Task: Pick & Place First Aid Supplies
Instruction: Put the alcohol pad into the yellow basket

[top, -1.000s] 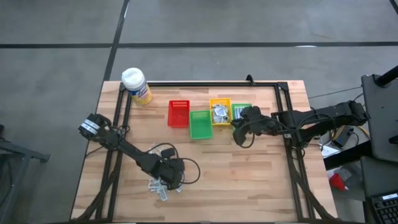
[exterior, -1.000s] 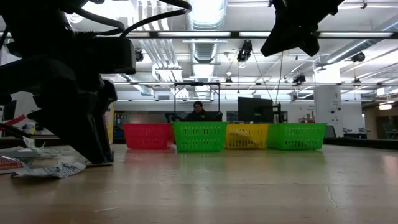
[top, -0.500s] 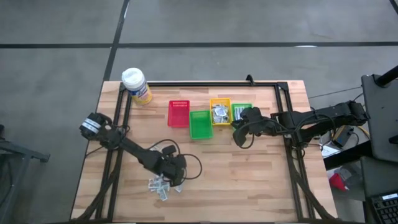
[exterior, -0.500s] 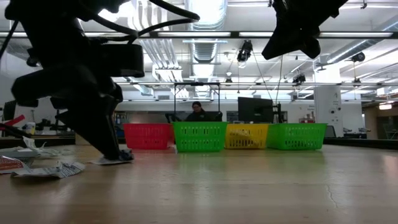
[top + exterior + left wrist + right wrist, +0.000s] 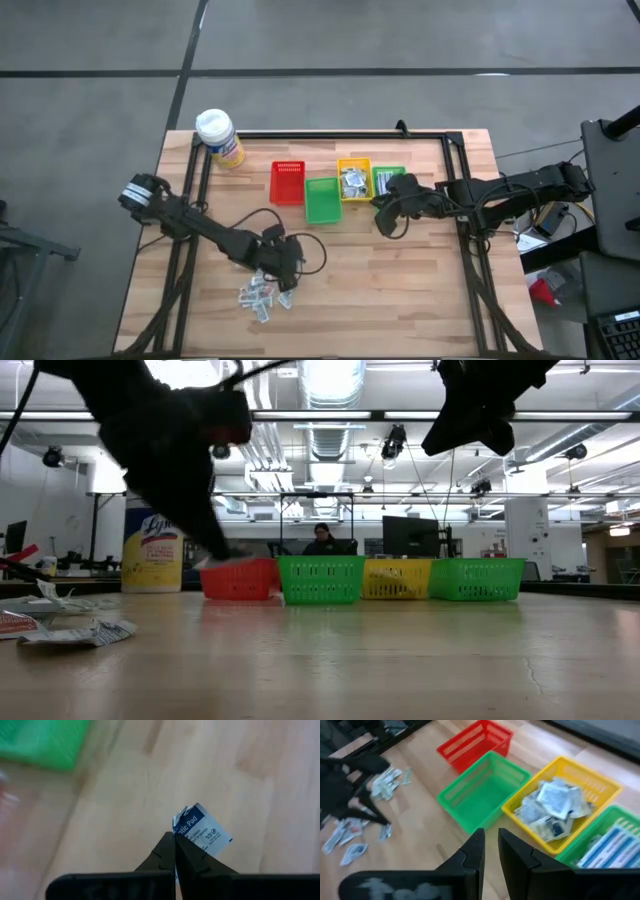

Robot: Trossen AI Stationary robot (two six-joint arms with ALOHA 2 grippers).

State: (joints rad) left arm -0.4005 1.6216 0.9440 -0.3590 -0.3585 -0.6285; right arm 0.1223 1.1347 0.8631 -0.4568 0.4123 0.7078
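Observation:
My left gripper hovers over the table's middle, just past the loose heap of first aid supplies. It is shut on one small white packet with a blue band. My right gripper hangs above the table next to the row of bins. Its fingers stand a narrow gap apart with nothing between them. The yellow bin holds silvery packets, and the far-right green bin holds blue-striped strips. My left gripper pinches the packet's near corner between its two fingertips. The fingers slant down from the table's left. The rest of the packet sticks out beyond the tips, tilted, and is lifted clear of the wood.
A red bin and a green bin stand left of the yellow one. A yellow bottle with a white cap stands at the far left corner. A black frame runs along the table's far edge and sides. Bare wood lies to the near right.
My left gripper has shut on a packet at the edge of the heap. It has then risen and moved toward the far right, toward the bins. The packet lay on the table half a second ago and is now lifted clear.

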